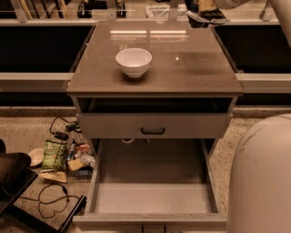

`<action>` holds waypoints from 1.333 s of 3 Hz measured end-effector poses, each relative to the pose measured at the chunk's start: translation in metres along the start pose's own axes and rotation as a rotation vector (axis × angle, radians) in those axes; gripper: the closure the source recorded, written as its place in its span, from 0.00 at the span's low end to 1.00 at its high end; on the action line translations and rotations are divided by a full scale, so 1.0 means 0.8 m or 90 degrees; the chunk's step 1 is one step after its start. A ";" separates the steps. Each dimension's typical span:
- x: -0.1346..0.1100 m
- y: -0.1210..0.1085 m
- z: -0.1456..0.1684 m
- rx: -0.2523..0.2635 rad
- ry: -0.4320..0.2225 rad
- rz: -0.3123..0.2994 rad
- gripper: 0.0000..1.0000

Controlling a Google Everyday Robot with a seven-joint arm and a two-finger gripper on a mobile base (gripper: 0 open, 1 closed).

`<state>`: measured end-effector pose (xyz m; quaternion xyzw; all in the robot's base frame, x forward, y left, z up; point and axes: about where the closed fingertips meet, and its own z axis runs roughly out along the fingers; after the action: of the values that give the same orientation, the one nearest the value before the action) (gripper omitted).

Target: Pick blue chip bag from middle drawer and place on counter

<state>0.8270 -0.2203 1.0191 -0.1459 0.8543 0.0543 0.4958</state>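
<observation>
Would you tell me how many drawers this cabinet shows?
2: a shallow drawer with a black handle under the counter, and a deep drawer pulled out below it. Others may be hidden lower down. The gripper seems to sit at the top edge.

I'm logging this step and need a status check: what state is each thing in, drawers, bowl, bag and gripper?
middle drawer: pulled out, visible floor bare.
handled drawer: pushed in or nearly so.
white bowl: upright on the counter, looks empty.
blue chip bag: out of the drawer, up at the top edge.
gripper: at the top edge just above the bag, mostly cut off.
</observation>
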 end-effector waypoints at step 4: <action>0.069 -0.003 0.043 -0.044 0.028 0.048 0.34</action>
<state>0.8303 -0.2256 0.9542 -0.1320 0.8676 0.0988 0.4691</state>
